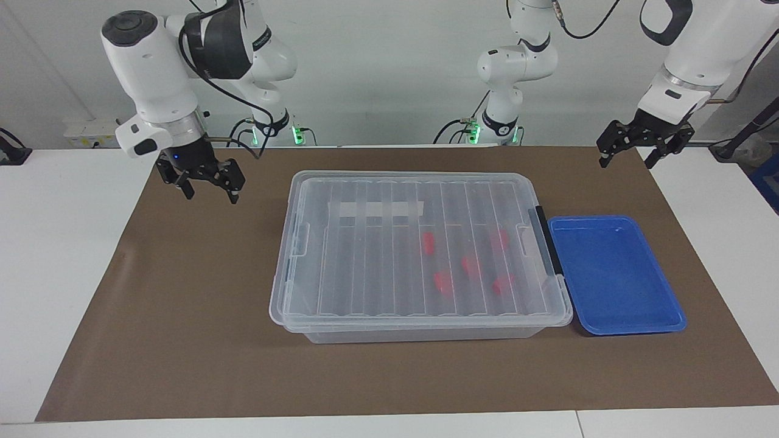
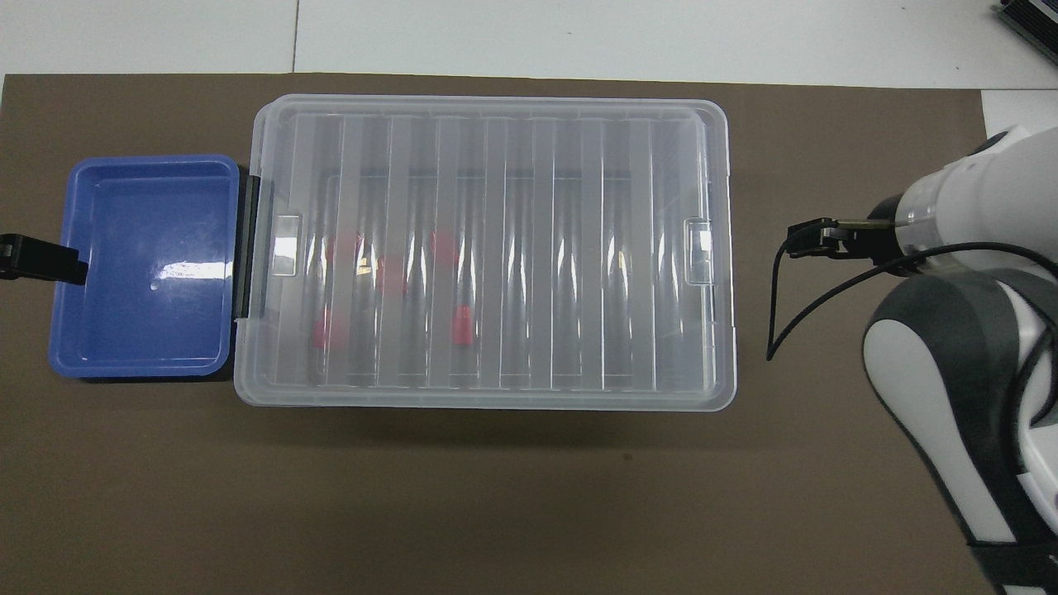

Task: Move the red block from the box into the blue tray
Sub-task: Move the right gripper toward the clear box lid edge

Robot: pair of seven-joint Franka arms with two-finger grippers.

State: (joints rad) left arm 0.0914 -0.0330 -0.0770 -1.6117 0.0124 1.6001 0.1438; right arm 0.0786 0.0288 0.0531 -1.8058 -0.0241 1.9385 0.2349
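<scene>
Facing view: clear ribbed box [image 1: 420, 255] at frame centre, lid on, five red blocks inside, one red block [image 1: 428, 243] nearest the middle. Glossy blue tray [image 1: 614, 277] touching the box's black-handled end, centre right, nothing in it. Brown mat [image 1: 182, 316] beneath. Right gripper [image 1: 209, 187] upper left, jaws released, over bare mat. Left gripper [image 1: 633, 152] upper right, jaws released, holding nothing.

Overhead view: box [image 2: 488, 248] central, blocks toward its left end; tray [image 2: 140, 264] at frame left, rounded corners, raised rim.
</scene>
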